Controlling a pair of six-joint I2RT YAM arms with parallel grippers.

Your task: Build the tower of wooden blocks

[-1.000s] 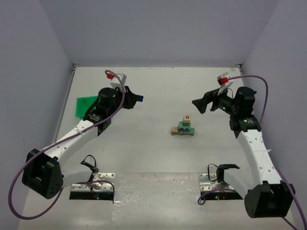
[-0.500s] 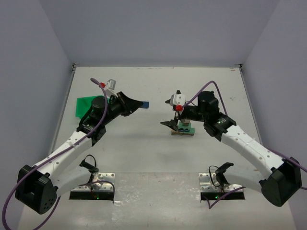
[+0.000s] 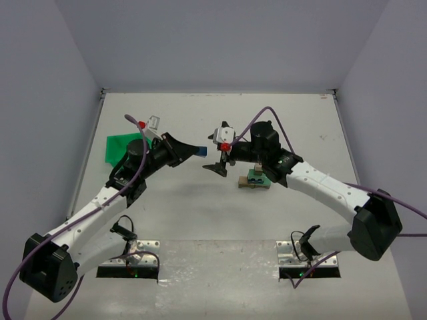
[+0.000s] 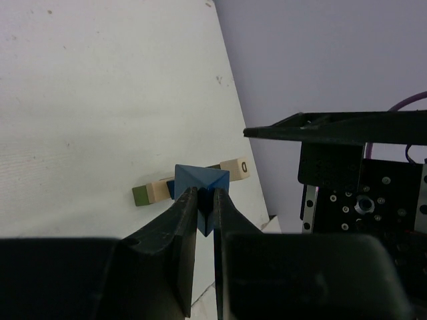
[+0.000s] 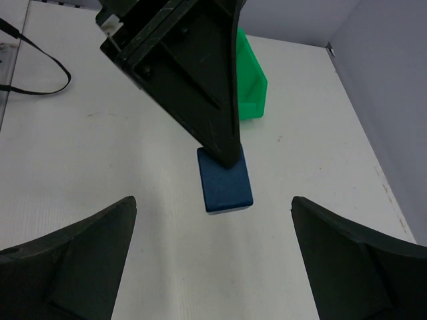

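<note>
left of the tower (image 3: 256,177) on the tabletop (image 3: 200,217), the left pincer (image 3: 197,149) clamps a blue block (image 4: 200,181), apparently offering it to the right pincer (image 3: 219,148), spread wide apart facing it.

I'm driving a robotics lab test cell: a plain white table (image 3: 200,220) boxed in by bare lilac-grey walls (image 3: 40,100) on the left, right and far sides. Two white arms (image 3: 93,207) are bolted to metal plates (image 3: 128,265) at the near edge, trailing loose purple cables (image 3: 10,280). The props are a wood block tower (image 3: 255,179) and a green bin (image 3: 119,145).
</note>
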